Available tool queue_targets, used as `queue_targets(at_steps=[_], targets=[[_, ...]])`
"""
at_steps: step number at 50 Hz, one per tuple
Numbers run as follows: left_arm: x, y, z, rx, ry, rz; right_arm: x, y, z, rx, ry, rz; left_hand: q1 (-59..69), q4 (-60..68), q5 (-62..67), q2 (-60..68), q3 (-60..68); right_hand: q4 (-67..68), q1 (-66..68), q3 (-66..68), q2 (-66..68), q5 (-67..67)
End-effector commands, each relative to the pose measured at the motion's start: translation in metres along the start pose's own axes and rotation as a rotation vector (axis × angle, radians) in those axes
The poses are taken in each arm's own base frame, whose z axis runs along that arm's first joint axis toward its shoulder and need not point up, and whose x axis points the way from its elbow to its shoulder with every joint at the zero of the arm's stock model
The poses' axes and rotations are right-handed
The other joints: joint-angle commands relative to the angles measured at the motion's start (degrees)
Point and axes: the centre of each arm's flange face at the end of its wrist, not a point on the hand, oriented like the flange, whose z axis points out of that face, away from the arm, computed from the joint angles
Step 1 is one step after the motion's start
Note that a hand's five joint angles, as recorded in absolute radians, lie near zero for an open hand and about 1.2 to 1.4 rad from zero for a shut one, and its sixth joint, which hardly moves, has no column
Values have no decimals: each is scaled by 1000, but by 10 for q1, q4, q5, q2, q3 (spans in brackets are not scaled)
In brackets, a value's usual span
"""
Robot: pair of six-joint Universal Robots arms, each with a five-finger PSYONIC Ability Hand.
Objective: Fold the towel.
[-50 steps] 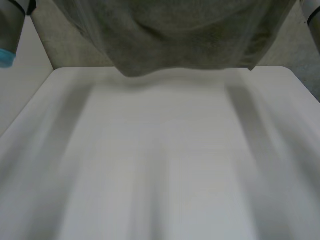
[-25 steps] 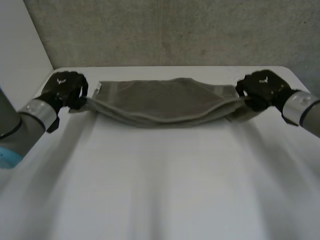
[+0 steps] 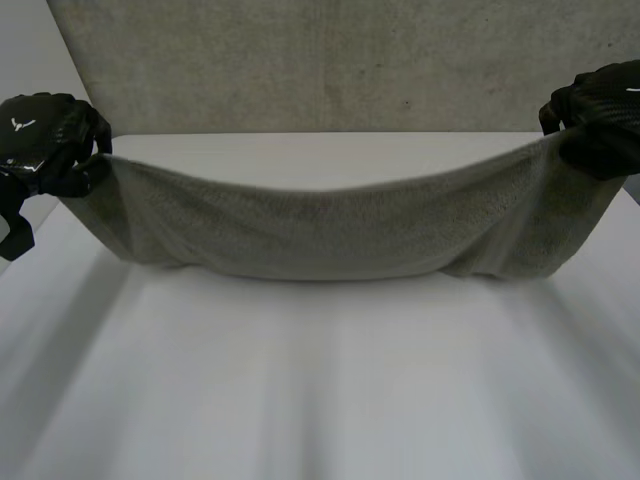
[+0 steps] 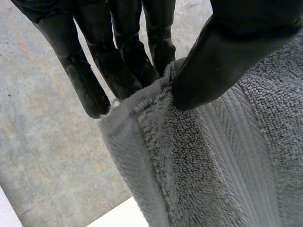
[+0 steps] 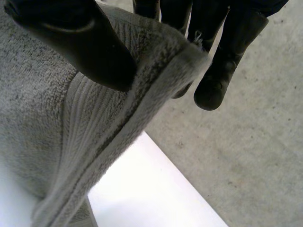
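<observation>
**Holding the towel aloft, folding under way**

Clamping the left hand point(image 3: 40, 135) on one end of the towel point(image 3: 330, 235), pressing the cloth between thumb and straight fingers point(image 4: 120, 71). Clamping the right hand point(image 3: 600, 110) on the opposite end in the same pinch. Hanging stretched between the two over the white table point(image 3: 320, 390), sagging in the middle, its low edge either near the surface or touching it; impossible telling which. Possibly showing a doubled edge at the right pinch, yet lying nowhere flat or squared, so judging the folding as still under way. Counting one towel, two hands, one table.
</observation>
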Motion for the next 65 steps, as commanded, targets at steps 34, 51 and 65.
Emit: queue_targets(at_steps=[34, 51, 65], targets=[[-25, 139, 121, -196, -32, -98, -6, 134, 137, -252, 64, -23, -587, -654, -620, -648, -643, -667, -673, -662, -661, -672], [-16, 110, 97, -230, -45, -119, -21, 97, 86, -272, 127, 114, -577, -644, -610, -638, -633, -667, -673, -662, -661, -672], [14, 102, 42, -297, -30, -155, -63, 132, 45, -410, 74, 184, -390, -456, -422, -450, -445, -637, -643, -633, -632, -642]])
